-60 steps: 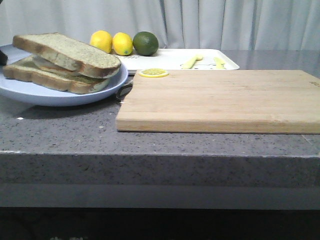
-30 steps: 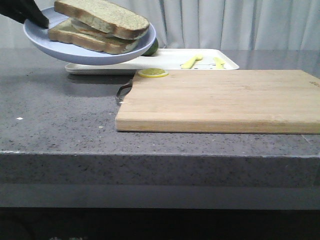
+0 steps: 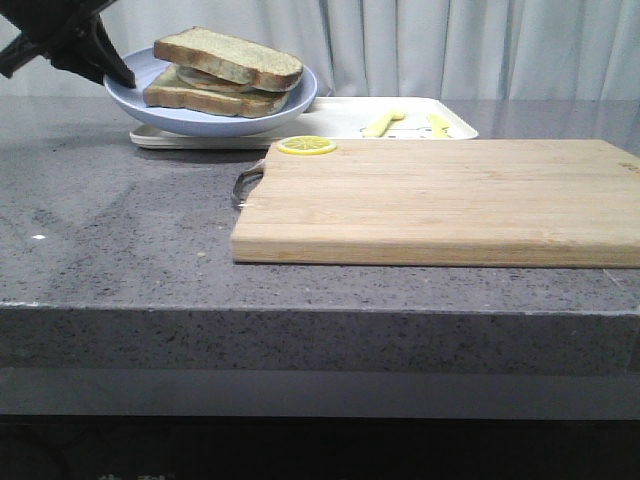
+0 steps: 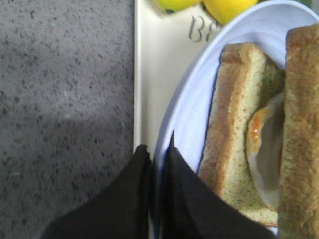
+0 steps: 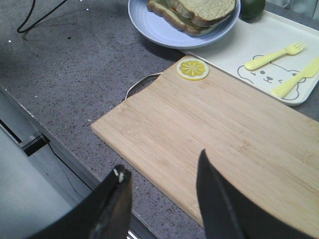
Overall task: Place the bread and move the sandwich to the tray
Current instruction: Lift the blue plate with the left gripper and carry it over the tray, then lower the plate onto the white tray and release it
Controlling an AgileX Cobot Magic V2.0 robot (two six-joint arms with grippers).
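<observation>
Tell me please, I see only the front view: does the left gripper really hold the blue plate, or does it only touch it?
Observer: The left wrist view shows the left gripper shut on the rim of the blue plate, with one finger on each side of the rim.
Operator: What is between the bread slices? From the front I cannot tell.
Observer: The sandwich has a fried egg as filling, white with some orange yolk at its edge.
Operator: And the other arm? It is outside my picture.
Observer: The right gripper is open and holds nothing. It hovers over the near edge of the cutting board.
</observation>
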